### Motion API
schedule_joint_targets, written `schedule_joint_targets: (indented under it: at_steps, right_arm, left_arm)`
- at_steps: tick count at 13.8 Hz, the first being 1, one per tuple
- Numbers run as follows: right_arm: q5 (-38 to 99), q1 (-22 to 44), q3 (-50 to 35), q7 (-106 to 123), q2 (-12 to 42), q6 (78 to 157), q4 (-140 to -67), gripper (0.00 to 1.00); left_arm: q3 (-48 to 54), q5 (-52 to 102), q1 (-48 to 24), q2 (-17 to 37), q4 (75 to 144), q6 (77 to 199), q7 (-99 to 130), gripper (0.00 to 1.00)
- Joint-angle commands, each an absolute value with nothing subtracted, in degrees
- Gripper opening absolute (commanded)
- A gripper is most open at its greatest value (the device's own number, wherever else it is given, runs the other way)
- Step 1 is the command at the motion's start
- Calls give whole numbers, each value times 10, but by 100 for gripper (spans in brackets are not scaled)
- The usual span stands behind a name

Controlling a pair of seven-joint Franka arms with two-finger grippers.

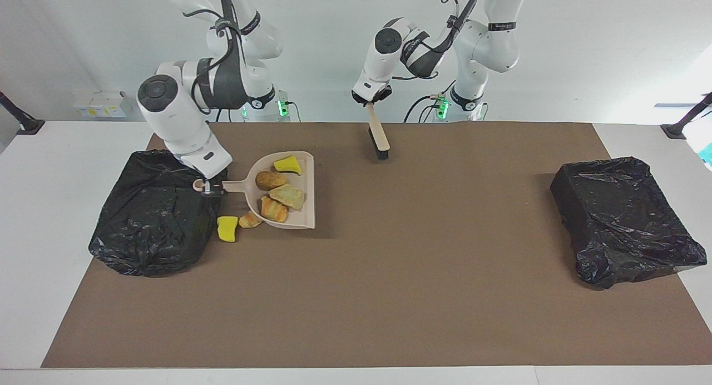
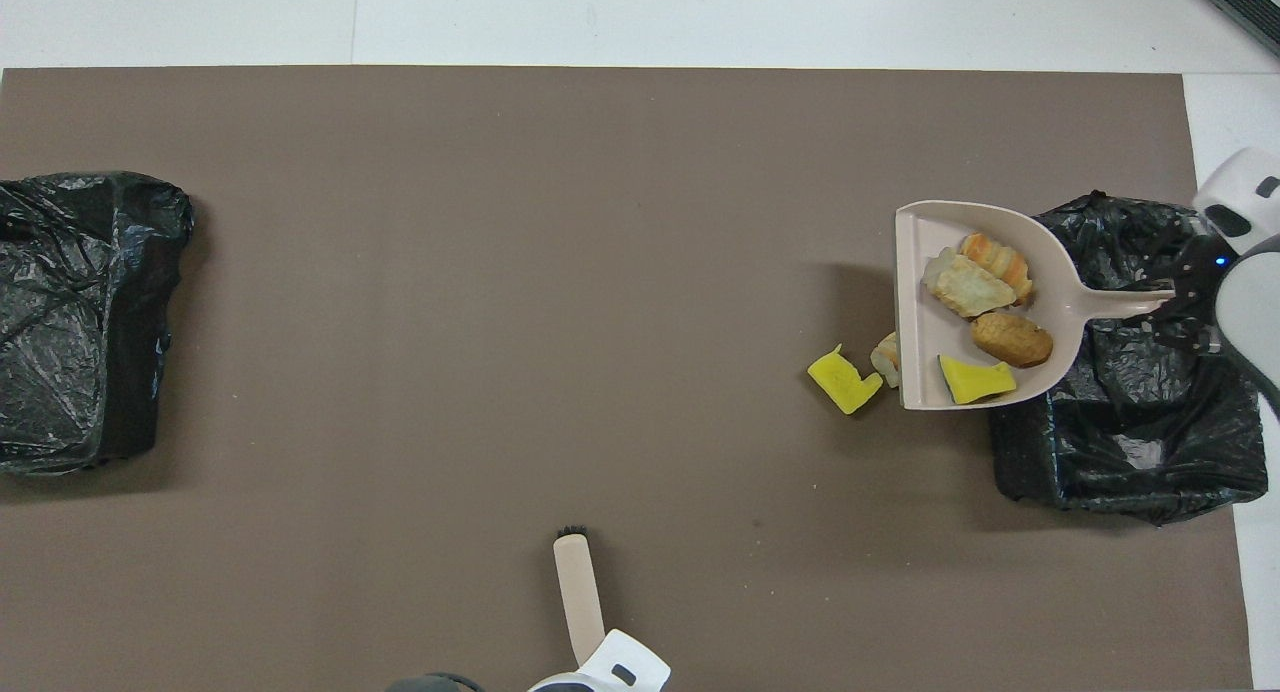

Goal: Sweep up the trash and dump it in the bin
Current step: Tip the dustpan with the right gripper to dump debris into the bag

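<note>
Facing view: I see the right tool (image 1: pixel 210 189) clamped on the dustpan (image 1: pixel 289 193) handle over the bin (image 1: pixel 153 218); four trash pieces (image 1: pixel 280 193) lie in it, two (image 1: pixel 233 225) on the surface (image 1: pixel 389 274) beside it. The left tool (image 1: pixel 369 101) grips the brush (image 1: pixel 378 134).

Overhead view: I see the dustpan (image 2: pixel 985 307) overlapping the bin (image 2: pixel 1140 412), the brush (image 2: pixel 578 592) near the robots.

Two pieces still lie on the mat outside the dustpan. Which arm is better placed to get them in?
Left, probably. The left gripper holds the brush, so it can sweep the yellow chunk and tan lump in. The right gripper grips the dustpan handle beside the bin and should steady it.
</note>
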State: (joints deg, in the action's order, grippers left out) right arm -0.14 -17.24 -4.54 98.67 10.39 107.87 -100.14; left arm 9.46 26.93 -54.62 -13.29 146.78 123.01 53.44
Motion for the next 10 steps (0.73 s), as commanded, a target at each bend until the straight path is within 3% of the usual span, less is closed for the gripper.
schedule_joint_targets:
  at_steps: [1, 6, 8, 9, 10]
  right_arm:
    - [4, -191, -44, 989, 112, 1062, -942, 0]
    - [-115, -228, -30, 993, 103, 1069, -930, 0]
    - [-210, -233, -27, 984, 100, 1071, -932, 0]
    - [-235, -239, -26, 969, 98, 1071, -933, 0]
    - [-262, -244, -25, 948, 97, 1070, -935, 0]
  left_arm:
    - [90, 258, -549, -157, 1500, 1237, 507, 0]
    - [90, 258, -548, -156, 1503, 1240, 492, 0]
    - [90, 258, -537, -151, 1501, 1239, 488, 25]
    - [90, 258, -534, -150, 1500, 1240, 479, 57]
    - [90, 258, -534, -149, 1499, 1241, 475, 71]
